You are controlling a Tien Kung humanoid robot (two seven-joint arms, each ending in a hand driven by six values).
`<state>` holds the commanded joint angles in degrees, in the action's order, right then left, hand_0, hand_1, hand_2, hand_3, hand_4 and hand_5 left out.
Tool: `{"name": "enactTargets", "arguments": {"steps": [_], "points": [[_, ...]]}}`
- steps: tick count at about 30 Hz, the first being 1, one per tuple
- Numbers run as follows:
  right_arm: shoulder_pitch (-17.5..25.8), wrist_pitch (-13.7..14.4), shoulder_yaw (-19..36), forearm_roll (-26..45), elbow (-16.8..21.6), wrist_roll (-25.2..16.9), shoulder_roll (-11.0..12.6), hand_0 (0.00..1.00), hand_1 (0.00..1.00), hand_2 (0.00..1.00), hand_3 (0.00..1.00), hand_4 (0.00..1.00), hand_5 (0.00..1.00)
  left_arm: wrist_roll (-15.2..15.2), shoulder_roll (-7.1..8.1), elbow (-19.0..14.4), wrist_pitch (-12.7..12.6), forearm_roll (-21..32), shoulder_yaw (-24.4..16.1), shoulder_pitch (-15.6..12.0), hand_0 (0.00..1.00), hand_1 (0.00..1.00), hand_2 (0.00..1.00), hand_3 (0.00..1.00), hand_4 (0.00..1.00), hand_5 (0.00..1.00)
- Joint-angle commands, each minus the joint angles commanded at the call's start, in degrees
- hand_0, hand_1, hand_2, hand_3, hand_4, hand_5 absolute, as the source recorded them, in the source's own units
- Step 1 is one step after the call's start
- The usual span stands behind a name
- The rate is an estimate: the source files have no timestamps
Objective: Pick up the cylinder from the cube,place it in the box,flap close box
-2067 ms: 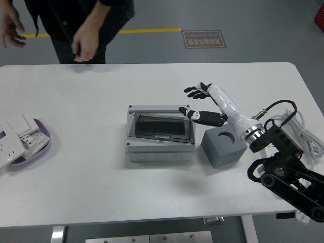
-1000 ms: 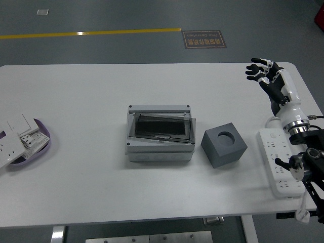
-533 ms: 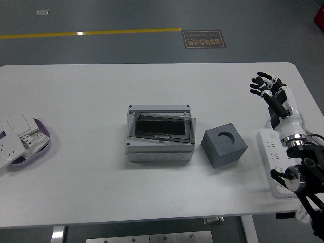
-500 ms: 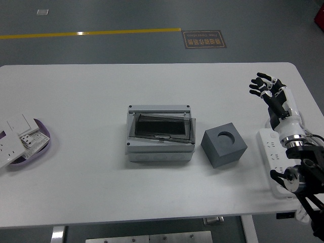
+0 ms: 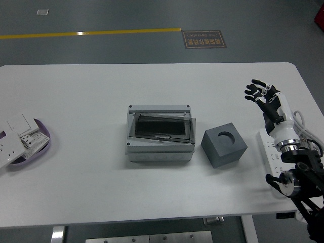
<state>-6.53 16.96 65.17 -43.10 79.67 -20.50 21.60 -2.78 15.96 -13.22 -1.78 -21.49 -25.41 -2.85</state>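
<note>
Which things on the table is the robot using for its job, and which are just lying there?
For the job:
- grey box with its dark see-through lid
- grey cube with an empty round hole on top
- right hand, fingers spread, holding nothing

Just lying about:
- purple dish holding white wall switches, at the left edge
- white power strip at the right edge

The floor sign (image 5: 204, 39) bears print too blurred to read.

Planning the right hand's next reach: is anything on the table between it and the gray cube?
Nothing visible. The right hand, fingers spread and empty, is right of the cube, with only bare table between. The power strip lies under the forearm, off that path. No cylinder shows in the cube's hole.
</note>
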Motion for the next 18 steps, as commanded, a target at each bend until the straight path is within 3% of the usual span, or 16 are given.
{"name": "enactTargets", "arguments": {"steps": [18], "points": [[-1.2, -0.2, -0.4, -0.2, -0.5, 0.1, -0.5, 0.658, 0.606, 0.593, 0.639, 0.777, 0.336, 0.0, -1.06, 0.2, -0.1, -0.1, -1.2, -0.9, 0.594, 0.629, 0.621, 0.64, 0.703, 0.22]]}}
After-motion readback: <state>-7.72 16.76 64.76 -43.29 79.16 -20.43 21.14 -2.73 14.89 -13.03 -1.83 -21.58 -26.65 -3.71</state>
